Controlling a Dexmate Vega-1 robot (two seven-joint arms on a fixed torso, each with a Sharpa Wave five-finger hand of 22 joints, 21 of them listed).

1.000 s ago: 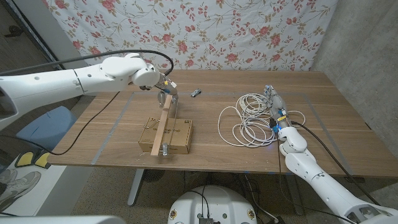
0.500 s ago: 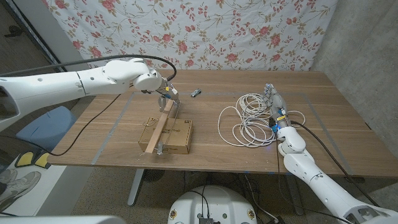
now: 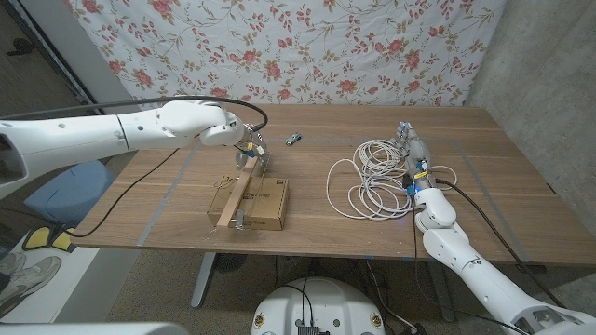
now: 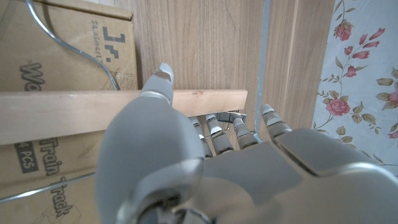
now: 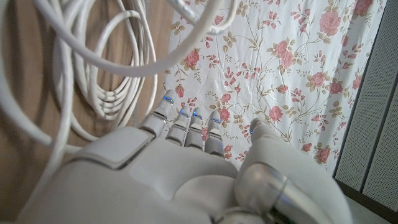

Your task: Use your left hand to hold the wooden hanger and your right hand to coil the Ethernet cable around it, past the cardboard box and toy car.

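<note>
Left hand (image 4: 186, 162) is open round the hanger (image 4: 68, 115) over the box (image 3: 251, 202); right hand (image 3: 411, 154) holds nothing, fingers straight and slightly apart.

The left wrist view shows fingers open round the hanger's far end, its wire hook on the box lid. In the head view the cable (image 3: 372, 181) lies coiled right of the box, beside the right hand, and the car (image 3: 292, 140) sits behind the box. All rest on a wooden table (image 3: 503, 205) before a floral curtain (image 3: 372, 46).

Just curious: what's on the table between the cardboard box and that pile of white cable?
Nothing: in the head view, bare wood separates the cardboard box from the white cable.
</note>
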